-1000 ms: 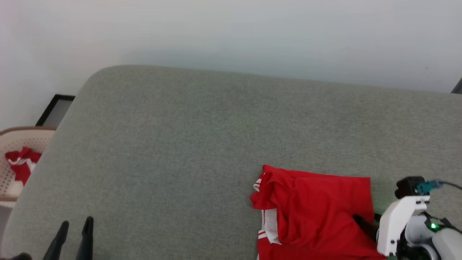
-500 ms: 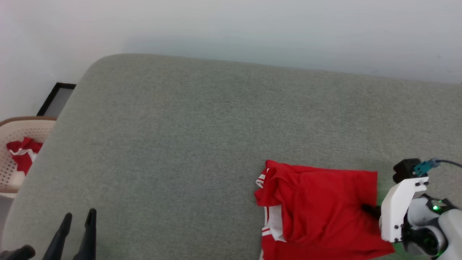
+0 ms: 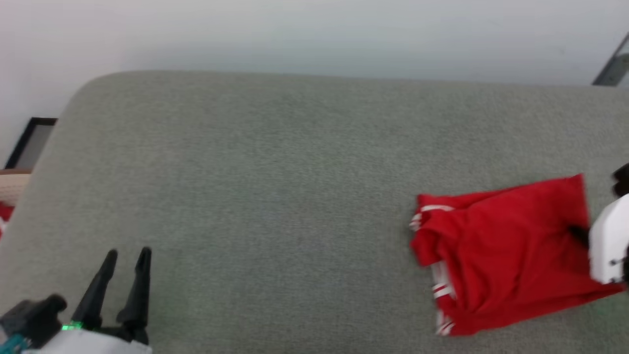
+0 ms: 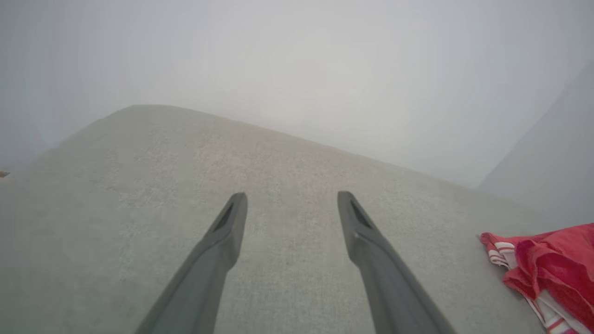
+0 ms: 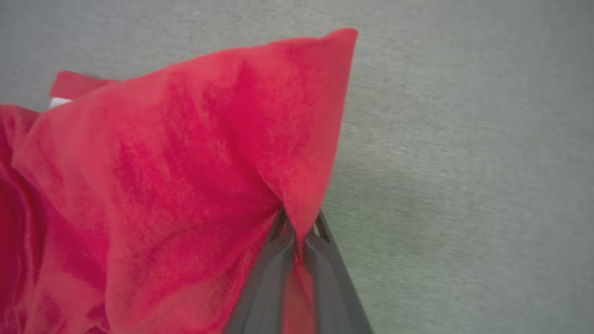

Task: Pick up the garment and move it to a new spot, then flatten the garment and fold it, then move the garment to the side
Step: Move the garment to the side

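Between my right gripper's (image 5: 299, 222) two dark fingers, a thin ridge of red cloth is pinched: the jaws are closed on the edge of the garment (image 5: 185, 162), close to one of its corners. Ahead of those fingers and off to their left, the rest of the red jersey lies in a compact, loosely folded bundle on the grey upholstered surface (image 3: 270, 172), with the white-and-red striped trim at the end farthest from my grip. My left gripper (image 3: 128, 253) hangs with its jaws spread and nothing between them, over bare upholstery, well apart from the jersey.

I judge this to be the last step, taking the folded garment to the side, and the risks come from how I hold it. The pinch is narrow and sits right at the edge, so a quick pull could let the cloth slide out. I cannot tell how many layers I hold. If it is the top one alone, a pull would peel the fold open and leave the lower layers behind. The upholstery looks coarse enough to drag on the cloth and bunch the far end. My left gripper is too far off to steady anything.
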Tool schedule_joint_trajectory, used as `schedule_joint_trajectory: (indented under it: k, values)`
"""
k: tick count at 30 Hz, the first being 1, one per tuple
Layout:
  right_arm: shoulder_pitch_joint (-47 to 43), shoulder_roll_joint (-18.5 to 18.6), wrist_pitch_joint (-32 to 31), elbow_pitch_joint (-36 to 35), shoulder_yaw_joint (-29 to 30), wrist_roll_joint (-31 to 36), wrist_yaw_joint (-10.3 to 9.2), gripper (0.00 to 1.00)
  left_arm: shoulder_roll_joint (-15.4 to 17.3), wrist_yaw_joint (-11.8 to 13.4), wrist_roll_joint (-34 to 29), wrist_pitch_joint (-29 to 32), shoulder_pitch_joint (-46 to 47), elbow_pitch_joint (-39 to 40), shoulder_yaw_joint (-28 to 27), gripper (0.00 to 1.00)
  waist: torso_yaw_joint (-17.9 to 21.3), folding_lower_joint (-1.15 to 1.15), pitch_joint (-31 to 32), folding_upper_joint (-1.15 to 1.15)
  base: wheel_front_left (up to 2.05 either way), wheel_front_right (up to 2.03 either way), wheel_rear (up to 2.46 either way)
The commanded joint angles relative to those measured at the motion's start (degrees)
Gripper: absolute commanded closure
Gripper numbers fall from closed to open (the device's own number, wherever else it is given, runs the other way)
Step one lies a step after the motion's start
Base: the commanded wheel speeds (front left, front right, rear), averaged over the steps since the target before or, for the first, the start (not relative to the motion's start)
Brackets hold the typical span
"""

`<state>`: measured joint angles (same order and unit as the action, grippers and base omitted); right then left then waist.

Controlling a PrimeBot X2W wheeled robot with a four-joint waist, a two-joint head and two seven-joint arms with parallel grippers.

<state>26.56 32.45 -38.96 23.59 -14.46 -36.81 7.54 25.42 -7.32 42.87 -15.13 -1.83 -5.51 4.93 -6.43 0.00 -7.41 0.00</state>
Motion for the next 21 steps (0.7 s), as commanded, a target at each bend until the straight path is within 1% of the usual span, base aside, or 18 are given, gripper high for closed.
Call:
schedule_joint_trajectory:
  k: [1,12,16,21]
  values:
    - [0.79,0.70,-0.20,-0.25,0.62,0.65,-0.12,1.00,0.16,-0.20,-0.20,0.06,1.00,0.10,0.21,0.00,1.68,0.00,-1.58,0.00,0.00,0.00,0.00]
    - [7.02,9.43,-0.65,-1.55,3.72,5.20,-0.12,1.00,0.90,-0.20,-1.44,0.06,10.10,-0.47,5.67,0.00,7.83,0.00,-6.88,0.00,0.00,0.00,0.00]
    - [8.99,12.86,0.92,-1.03,4.10,6.74,-0.12,1.00,1.52,-0.20,-1.27,0.06,13.12,-0.70,7.18,0.00,9.56,0.00,-9.17,0.00,0.00,0.00,0.00]
    - [11.09,16.24,4.23,1.41,4.59,8.41,-0.12,1.00,2.47,-0.20,-1.03,0.06,16.44,-1.06,9.06,0.00,10.99,0.00,-11.94,0.00,0.00,0.00,0.00]
